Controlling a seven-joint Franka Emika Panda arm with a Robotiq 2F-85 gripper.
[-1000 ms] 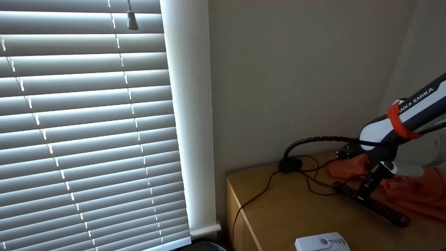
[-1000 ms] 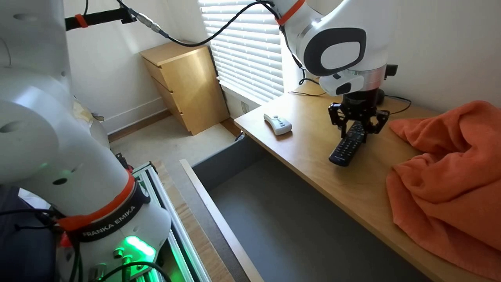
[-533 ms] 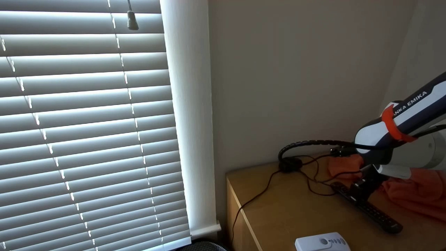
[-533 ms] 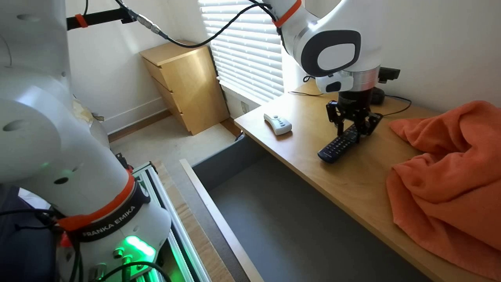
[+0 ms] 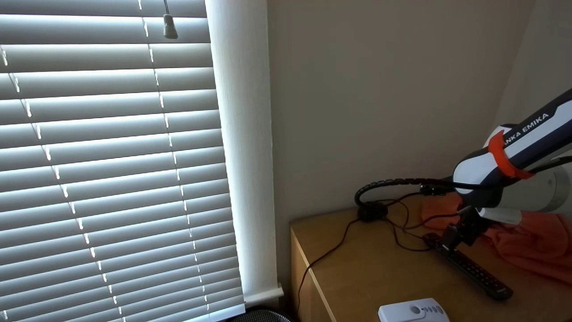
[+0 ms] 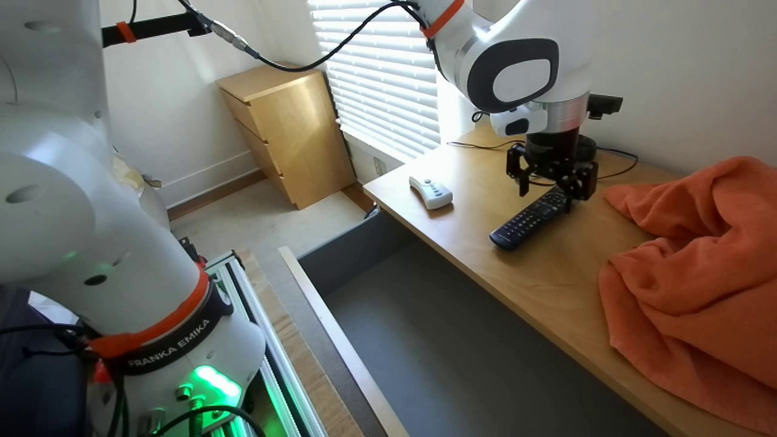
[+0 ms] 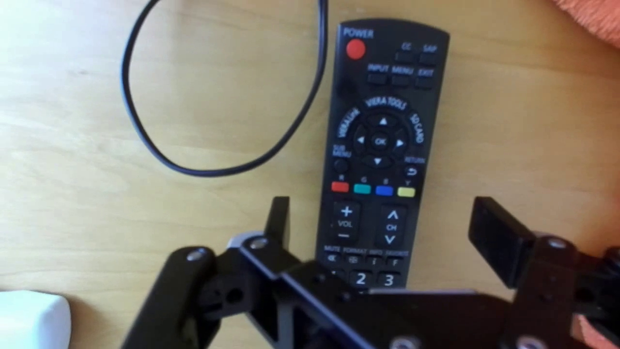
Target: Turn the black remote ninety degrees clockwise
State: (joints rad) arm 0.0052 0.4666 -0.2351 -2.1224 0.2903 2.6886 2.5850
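The black remote point(image 6: 527, 222) lies flat on the wooden table top, slanted, in both exterior views point(image 5: 480, 275). From the wrist view, the remote point(image 7: 380, 116) runs almost upright, its red power button at the top end; the number keys below are hidden behind the gripper's body. My gripper point(image 7: 382, 215) stands open over it, one finger point(image 7: 278, 218) off each long side, with bare wood showing between fingers and remote. In an exterior view the gripper point(image 6: 546, 197) hovers just above the remote's far half.
An orange cloth point(image 6: 698, 267) lies bunched to the right of the remote. A white handset point(image 6: 431, 192) rests near the table's edge. Behind the gripper sits a round black puck point(image 5: 372, 211), and its thin cable point(image 7: 213, 172) loops beside the remote. Below the table edge, a grey drawer point(image 6: 461, 340) hangs open.
Both the gripper and the remote have turned, the remote's near end swinging left in an exterior view. The jaws have since spread, letting go of the remote, and the gripper has risen slightly.
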